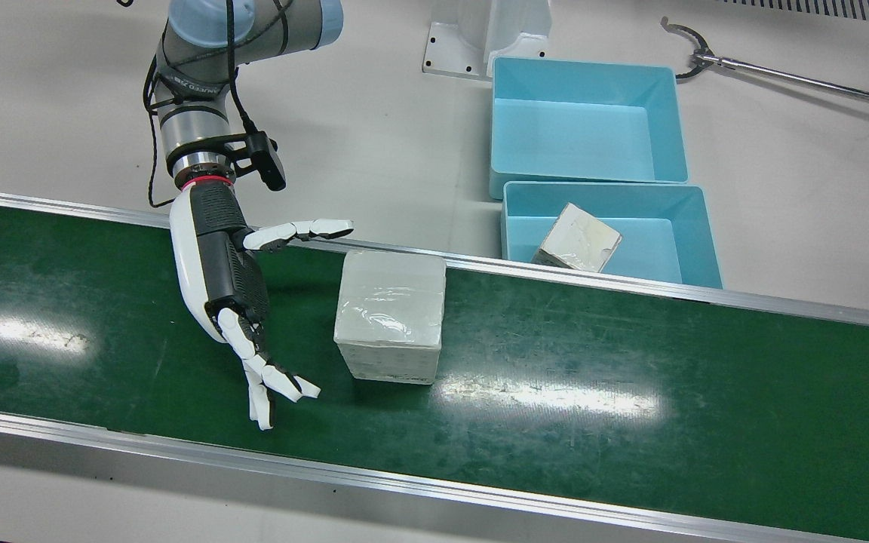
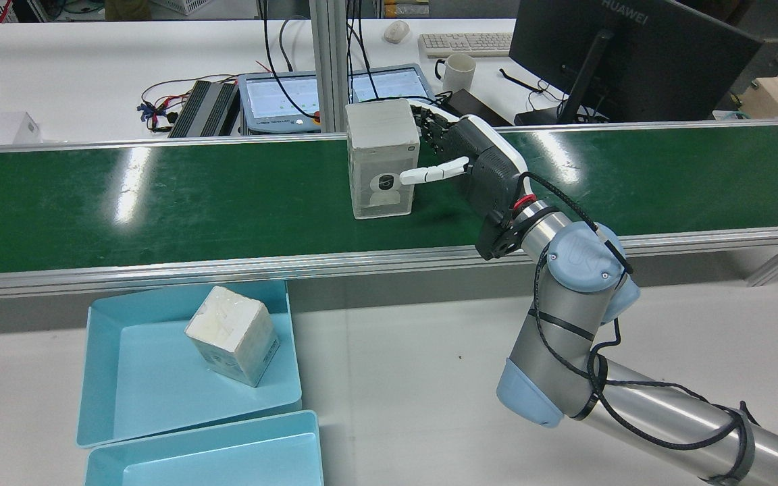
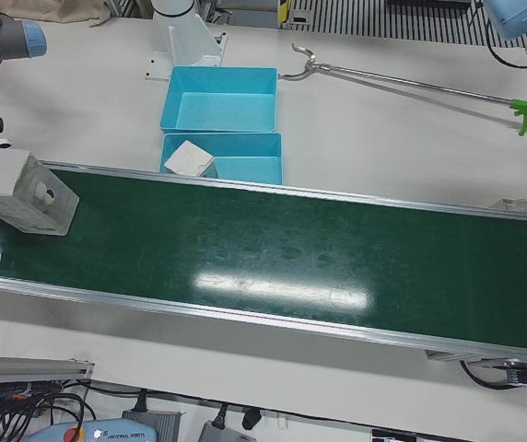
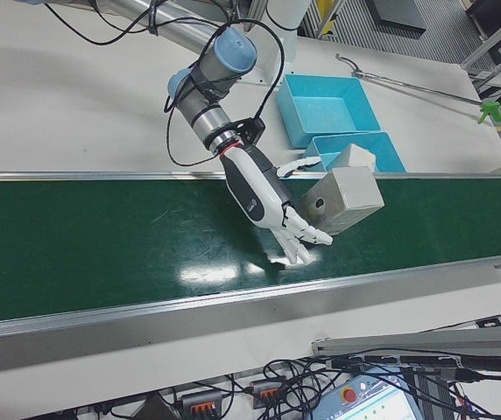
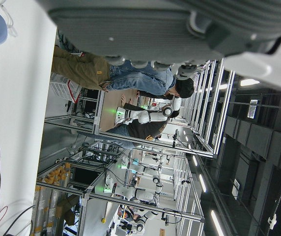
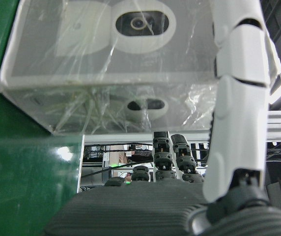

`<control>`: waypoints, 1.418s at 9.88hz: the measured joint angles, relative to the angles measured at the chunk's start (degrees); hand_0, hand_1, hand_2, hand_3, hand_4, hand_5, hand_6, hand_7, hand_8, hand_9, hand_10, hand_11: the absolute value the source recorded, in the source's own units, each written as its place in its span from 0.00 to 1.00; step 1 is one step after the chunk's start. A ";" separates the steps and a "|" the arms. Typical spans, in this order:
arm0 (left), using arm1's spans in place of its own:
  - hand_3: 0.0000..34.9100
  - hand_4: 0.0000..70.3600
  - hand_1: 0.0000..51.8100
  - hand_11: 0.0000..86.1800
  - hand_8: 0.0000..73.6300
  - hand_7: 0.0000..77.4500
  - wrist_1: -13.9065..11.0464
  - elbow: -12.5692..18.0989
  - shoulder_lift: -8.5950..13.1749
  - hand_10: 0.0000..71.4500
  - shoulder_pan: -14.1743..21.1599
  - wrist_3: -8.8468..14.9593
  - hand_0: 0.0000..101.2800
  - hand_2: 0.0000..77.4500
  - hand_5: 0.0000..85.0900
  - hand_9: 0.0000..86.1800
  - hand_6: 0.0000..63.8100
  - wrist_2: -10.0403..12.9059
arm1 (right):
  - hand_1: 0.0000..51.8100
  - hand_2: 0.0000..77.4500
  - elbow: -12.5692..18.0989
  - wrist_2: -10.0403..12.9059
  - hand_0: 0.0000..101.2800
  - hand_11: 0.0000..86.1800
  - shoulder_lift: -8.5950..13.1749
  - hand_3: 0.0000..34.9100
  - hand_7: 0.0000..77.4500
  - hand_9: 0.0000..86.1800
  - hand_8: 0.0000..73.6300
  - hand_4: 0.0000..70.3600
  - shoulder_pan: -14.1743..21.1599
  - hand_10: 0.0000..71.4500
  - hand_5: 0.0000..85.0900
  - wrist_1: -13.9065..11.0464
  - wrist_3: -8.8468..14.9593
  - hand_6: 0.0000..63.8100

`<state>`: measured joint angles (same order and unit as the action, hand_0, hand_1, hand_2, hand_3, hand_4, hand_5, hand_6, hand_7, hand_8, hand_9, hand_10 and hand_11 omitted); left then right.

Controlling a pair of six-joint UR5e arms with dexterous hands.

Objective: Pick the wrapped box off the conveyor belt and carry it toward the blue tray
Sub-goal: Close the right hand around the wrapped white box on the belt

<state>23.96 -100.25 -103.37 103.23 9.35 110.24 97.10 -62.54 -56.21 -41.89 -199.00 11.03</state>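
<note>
Right hand (image 1: 242, 302) spread open beside wrapped box (image 1: 391, 317), second box (image 1: 578, 239) already in blue tray (image 1: 695, 234) — left hand's state unclear.

From my station, the left hand (image 5: 180, 29) shows only as a grey blur along the top of its own camera; I cannot tell how its fingers stand, and no other view shows it. In the left-front view the right hand is cut off by the picture's left edge, with only a white sliver beside the box (image 3: 19, 191). In the rear view the box hides the far fingers of the right hand (image 2: 477, 162). In the right hand view the box fills the upper part of the frame, its top cut off, and its printed label is too blurred to read. The second box (image 1: 578, 239) in the tray (image 1: 698, 226) has markings too small to make out.
</note>
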 joint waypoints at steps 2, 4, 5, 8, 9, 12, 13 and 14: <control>0.00 0.00 0.00 0.00 0.01 0.01 0.00 0.00 0.00 0.01 0.00 0.00 0.00 0.01 0.01 0.01 0.01 0.00 | 0.34 0.18 -0.15 0.81 0.48 0.01 0.59 0.02 0.28 0.06 0.01 0.16 0.87 0.00 0.17 -0.02 0.15 0.11; 0.00 0.01 0.00 0.01 0.01 0.01 0.00 0.00 0.00 0.01 0.00 0.00 0.00 0.01 0.01 0.01 0.01 0.00 | 0.47 0.27 -0.87 1.59 0.51 0.01 1.57 0.02 0.38 0.15 0.10 0.20 1.53 0.00 0.27 -0.14 0.20 0.20; 0.00 0.00 0.00 0.01 0.01 0.01 0.00 0.00 0.00 0.00 0.00 0.00 0.00 0.01 0.01 0.01 0.01 0.00 | 0.47 0.31 -1.24 1.74 0.56 0.01 1.89 0.03 0.46 0.27 0.21 0.30 1.63 0.11 0.38 -0.36 0.22 0.26; 0.00 0.01 0.00 0.01 0.01 0.01 0.00 0.00 0.00 0.00 0.00 0.00 0.00 0.01 0.01 0.00 0.01 0.00 | 0.34 0.37 -1.02 1.94 0.52 0.06 2.20 0.03 0.52 0.47 0.44 0.37 1.70 0.32 0.46 -2.03 0.03 0.39; 0.00 0.01 0.00 0.01 0.01 0.01 0.00 0.00 0.00 0.00 0.00 0.00 0.00 0.01 0.01 0.00 0.01 0.00 | 0.32 0.38 0.25 2.02 0.52 0.19 2.28 0.03 0.52 0.47 0.44 0.37 1.70 0.45 0.46 -2.33 0.06 0.39; 0.00 0.00 0.00 0.00 0.01 0.01 0.00 0.00 0.00 0.01 0.00 0.00 0.00 0.01 0.01 0.00 0.01 0.00 | 0.32 0.38 7.80 4.90 0.49 0.31 5.80 0.00 0.53 0.48 0.49 0.37 4.80 0.61 0.47 -6.42 2.19 0.42; 0.00 0.00 0.00 0.00 0.01 0.01 0.00 0.00 0.00 0.01 0.00 0.00 0.00 0.01 0.01 0.00 0.01 0.00 | 0.32 0.38 9.27 6.40 0.46 0.43 7.55 0.00 0.55 0.52 0.56 0.40 7.36 0.63 0.47 -7.40 4.20 0.47; 0.00 0.01 0.00 0.00 0.01 0.01 0.00 0.00 0.00 0.01 0.00 0.00 0.00 0.01 0.01 0.00 0.01 0.00 | 0.11 0.41 10.00 8.21 0.46 0.49 9.05 0.00 0.56 0.53 0.60 0.41 10.40 0.63 0.47 -7.80 6.56 0.50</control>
<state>23.96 -100.25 -103.37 103.23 9.35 110.24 107.10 -54.33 -47.15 -31.49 -206.81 17.59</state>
